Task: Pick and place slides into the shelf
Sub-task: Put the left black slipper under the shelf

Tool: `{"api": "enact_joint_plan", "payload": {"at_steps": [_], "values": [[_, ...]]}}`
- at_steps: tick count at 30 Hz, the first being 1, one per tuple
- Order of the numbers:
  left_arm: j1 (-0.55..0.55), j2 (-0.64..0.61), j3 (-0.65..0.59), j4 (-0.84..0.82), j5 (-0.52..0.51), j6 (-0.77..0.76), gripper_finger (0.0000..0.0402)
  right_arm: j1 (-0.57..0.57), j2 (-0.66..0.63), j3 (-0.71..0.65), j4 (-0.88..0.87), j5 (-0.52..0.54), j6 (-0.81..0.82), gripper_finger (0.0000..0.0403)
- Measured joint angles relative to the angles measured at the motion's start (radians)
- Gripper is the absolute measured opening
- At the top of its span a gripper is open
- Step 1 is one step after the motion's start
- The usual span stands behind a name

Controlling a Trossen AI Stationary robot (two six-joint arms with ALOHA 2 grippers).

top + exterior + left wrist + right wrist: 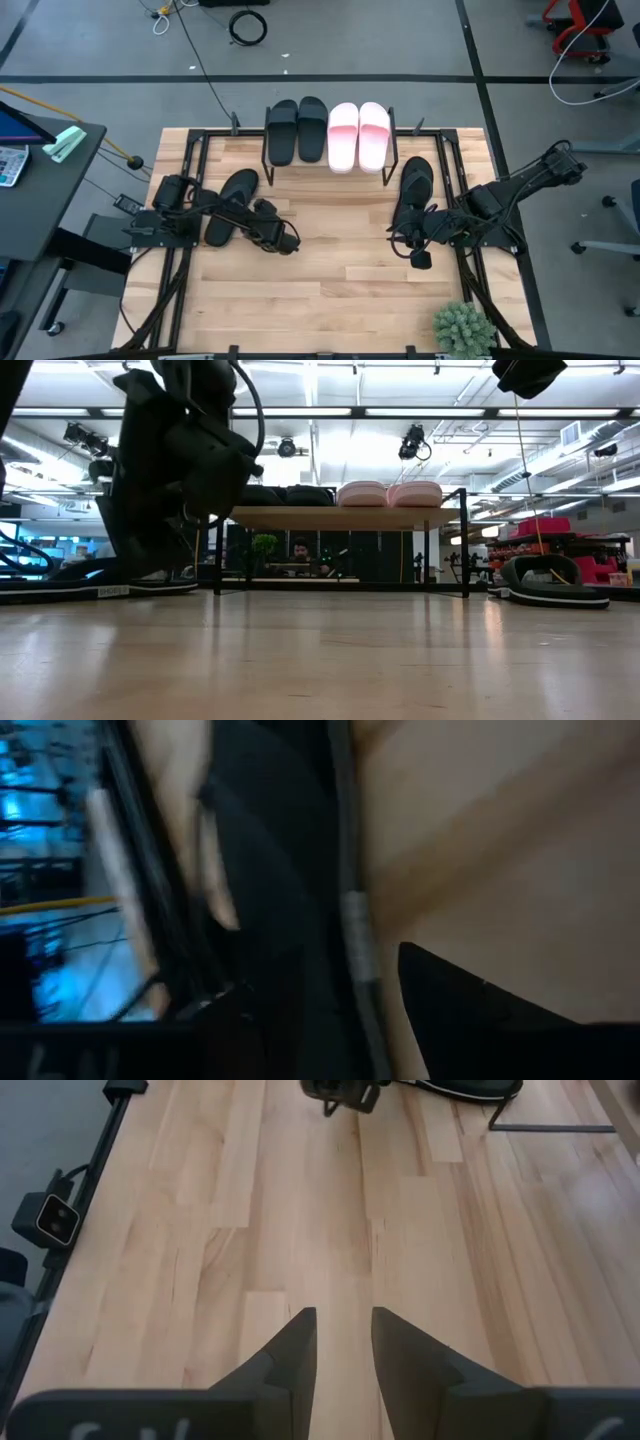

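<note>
The shelf [325, 165] stands at the table's far edge with two black slides [296, 130] and two pink slides [359, 134] on its top board, soles down; the low view shows the shelf [345, 517] too. Another black slide [237, 200] lies flat on the table's left part, beside my left arm. A further black slide [413, 188] lies on the right part. My left gripper [285, 240] hangs low just right of the left slide, fingers partly open. My right gripper [345, 1342] hovers over bare wood near the right slide, fingers almost together, holding nothing.
Black frame rails [190, 180] run along the table's left and right sides. A small green plant [463, 328] sits at the near right corner. Bare wood [340, 260] stretches between the two arms. A desk [40, 160] stands left of the table.
</note>
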Motion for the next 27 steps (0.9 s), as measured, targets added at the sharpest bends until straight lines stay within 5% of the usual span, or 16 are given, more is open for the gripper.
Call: {"api": "enact_joint_plan", "payload": {"at_steps": [19, 27], "values": [[0.063, 0.000, -0.121, 0.088, -0.060, -0.017, 0.0158, 0.000, 0.000, 0.000, 0.001, 0.001, 0.002, 0.0104], [0.023, 0.000, -0.069, 0.089, -0.060, 0.032, 0.0050, 0.000, 0.000, 0.000, 0.001, 0.002, 0.002, 0.0104]]}}
